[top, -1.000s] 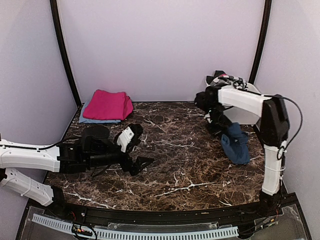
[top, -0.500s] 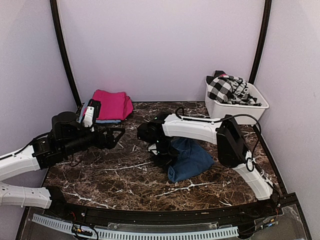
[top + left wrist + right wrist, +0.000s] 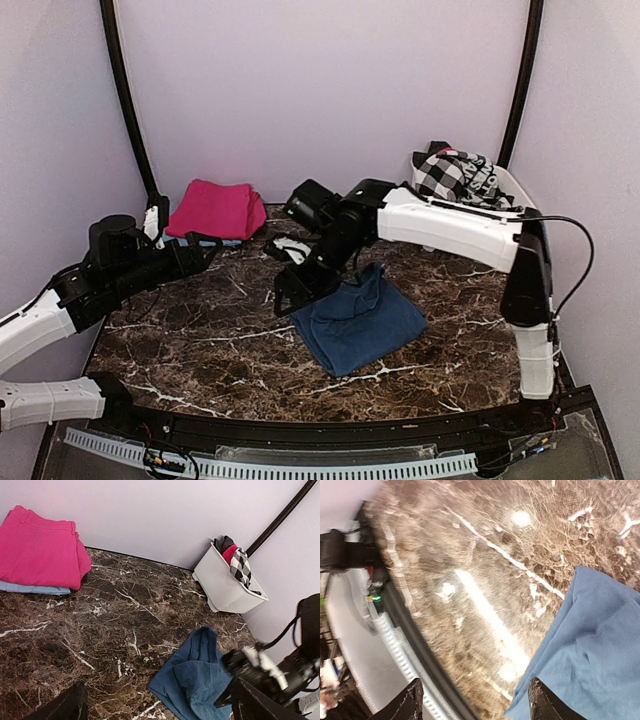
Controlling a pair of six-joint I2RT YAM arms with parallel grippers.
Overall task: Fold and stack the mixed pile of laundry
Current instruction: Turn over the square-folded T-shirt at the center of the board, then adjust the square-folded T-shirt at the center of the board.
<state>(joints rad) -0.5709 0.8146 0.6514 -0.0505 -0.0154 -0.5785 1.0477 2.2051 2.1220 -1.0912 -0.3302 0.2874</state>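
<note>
My left arm stretches low from the near left corner toward the back. Its left gripper [image 3: 205, 248] hangs just short of the folded stack there, jaws spread wide and empty. The magenta-pink cloth [image 3: 213, 208] lies neatly folded at the back left of the dark marble surface [image 3: 200, 330], close to the wall. It sits on top of a light-blue piece [image 3: 35, 587], which shows only as a thin strip along its near edge.

In the middle, my right gripper [image 3: 293, 292] points down and to the left. Its jaws are parted with nothing between them. It is at the left edge of the navy-blue cloth [image 3: 358, 318]. That cloth lies spread out right of centre, roughly rectangular, with a few soft wrinkles and a bunched ridge toward its far side. Whether my fingers touch it I cannot tell.

My right arm rises from the near right corner, bends high, and reaches its white forearm leftward across the back.

At the far right, the black-and-white checked garment [image 3: 455, 178] is heaped in the white tub [image 3: 222, 587] against the wall, with a bit of red showing among its folds.
</note>
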